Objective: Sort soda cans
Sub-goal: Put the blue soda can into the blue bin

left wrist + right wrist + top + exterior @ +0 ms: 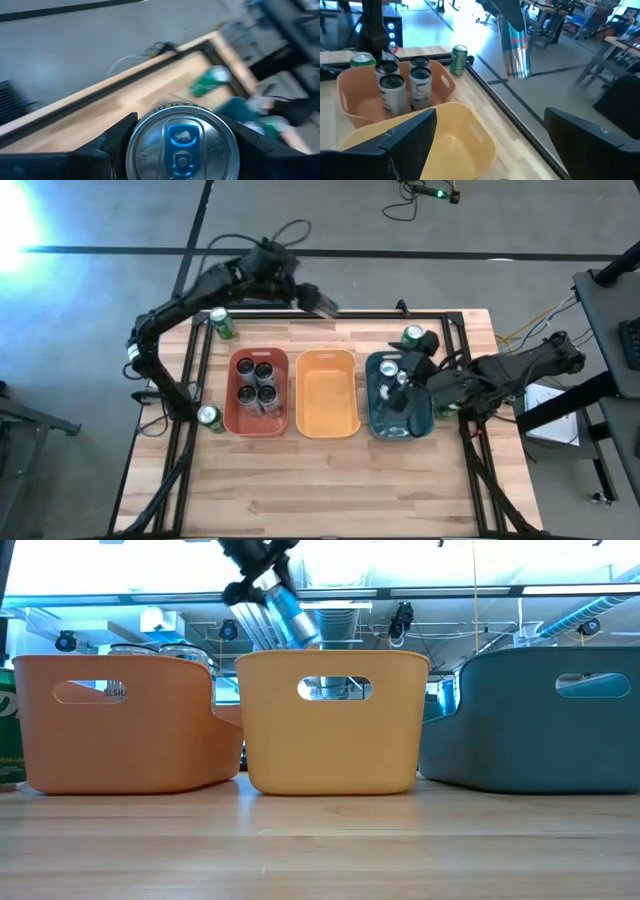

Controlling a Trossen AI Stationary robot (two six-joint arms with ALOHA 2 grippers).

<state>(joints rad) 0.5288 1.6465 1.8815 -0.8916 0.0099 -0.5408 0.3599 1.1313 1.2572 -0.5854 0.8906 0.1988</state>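
Left hand (pixel 318 300) gripped a silver-blue can (pixel 516 47) in the air beyond the orange bin (pixel 327 393), past the desk's (pixel 330 480) far edge. Right hand (pixel 408 395), fingers spread and empty, hovered over the teal bin (pixel 425 418).

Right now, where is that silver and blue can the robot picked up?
The silver-blue can is in the left gripper, held tilted in the air over the table's far edge, just behind the empty orange bin.
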